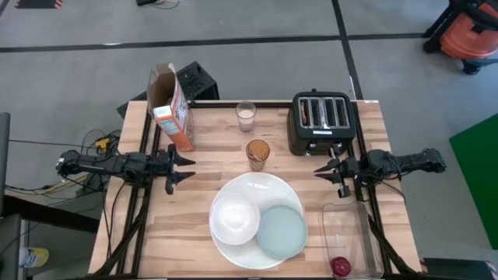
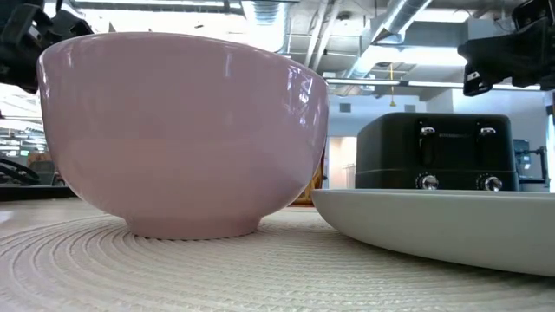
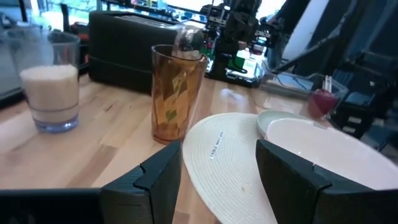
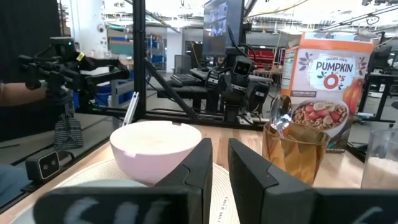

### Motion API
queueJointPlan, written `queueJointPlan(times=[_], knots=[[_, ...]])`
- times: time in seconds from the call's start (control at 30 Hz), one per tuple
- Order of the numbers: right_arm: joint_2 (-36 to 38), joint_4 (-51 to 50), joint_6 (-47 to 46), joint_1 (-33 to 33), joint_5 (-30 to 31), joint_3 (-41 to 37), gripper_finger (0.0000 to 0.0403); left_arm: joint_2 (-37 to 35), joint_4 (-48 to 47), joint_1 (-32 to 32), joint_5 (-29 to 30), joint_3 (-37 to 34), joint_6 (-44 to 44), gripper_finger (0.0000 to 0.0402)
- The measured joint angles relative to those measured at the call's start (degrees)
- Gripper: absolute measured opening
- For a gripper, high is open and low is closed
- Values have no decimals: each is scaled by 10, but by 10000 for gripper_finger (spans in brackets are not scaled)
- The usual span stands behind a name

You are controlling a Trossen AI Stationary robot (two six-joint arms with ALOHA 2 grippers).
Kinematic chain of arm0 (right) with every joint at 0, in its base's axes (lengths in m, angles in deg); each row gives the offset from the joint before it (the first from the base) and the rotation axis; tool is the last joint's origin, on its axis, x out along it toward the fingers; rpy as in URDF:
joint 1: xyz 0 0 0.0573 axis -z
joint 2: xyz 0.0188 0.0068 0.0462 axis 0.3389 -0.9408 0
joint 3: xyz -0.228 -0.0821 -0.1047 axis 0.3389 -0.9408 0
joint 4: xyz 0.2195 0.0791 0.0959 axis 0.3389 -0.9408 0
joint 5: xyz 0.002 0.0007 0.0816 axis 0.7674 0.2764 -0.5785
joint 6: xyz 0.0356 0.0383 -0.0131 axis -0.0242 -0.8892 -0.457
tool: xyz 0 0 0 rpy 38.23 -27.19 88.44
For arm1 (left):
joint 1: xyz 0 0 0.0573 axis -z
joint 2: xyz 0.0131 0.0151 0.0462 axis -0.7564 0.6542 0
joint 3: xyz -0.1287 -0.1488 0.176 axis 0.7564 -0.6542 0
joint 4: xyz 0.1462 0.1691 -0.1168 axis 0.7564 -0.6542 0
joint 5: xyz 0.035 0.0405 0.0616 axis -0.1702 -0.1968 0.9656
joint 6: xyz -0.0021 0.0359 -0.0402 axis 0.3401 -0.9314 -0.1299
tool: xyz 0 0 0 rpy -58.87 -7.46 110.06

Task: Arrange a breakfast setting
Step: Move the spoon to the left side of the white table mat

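The large white placemat (image 1: 250, 187) lies at the table's near middle. On it stand the pale pink bowl (image 1: 235, 218) and the pale green small plate (image 1: 281, 231). The amber glass (image 1: 257, 153) stands just beyond the placemat, and the spoon (image 4: 280, 115) stands in it, bowl end up. The milk glass (image 1: 246, 117) and the orange-white cereal box (image 1: 171, 105) stand farther back. The red fruit (image 1: 341, 266) lies in a clear tray at the near right. No toast plainly shows. My left gripper (image 1: 191, 168) hovers open, left of the amber glass. My right gripper (image 1: 317, 172) hovers right of it, fingers nearly together and empty.
A black toaster (image 1: 321, 120) stands at the far right of the table. The clear tray (image 1: 342, 229) lies along the near right edge. Bare wood shows at the near left, in front of my left gripper.
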Motion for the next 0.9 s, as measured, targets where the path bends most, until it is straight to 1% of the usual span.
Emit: queueJointPlan(times=[0.1, 0.3, 0.43, 0.57, 0.77, 0.9], knots=[[0, 0, 0, 0, 0, 0, 75, 0, 0, 0, -3, 0, 22, 192], [0, 0, -1, -2, 0, 0, 75, 0, 2, 0, -63, 0, 5, 192], [0, 0, 0, 0, 0, 0, 75, 0, 43, 0, -81, -1, -8, 192], [0, 0, 0, 1, 0, 0, 75, 0, 86, 0, -118, -1, -17, 192], [0, 0, 0, 1, 0, 0, 75, 0, 113, 0, -117, -1, -54, 192], [0, 0, 1, 1, 0, 0, 75, 0, 112, 0, -114, 18, -79, 192]])
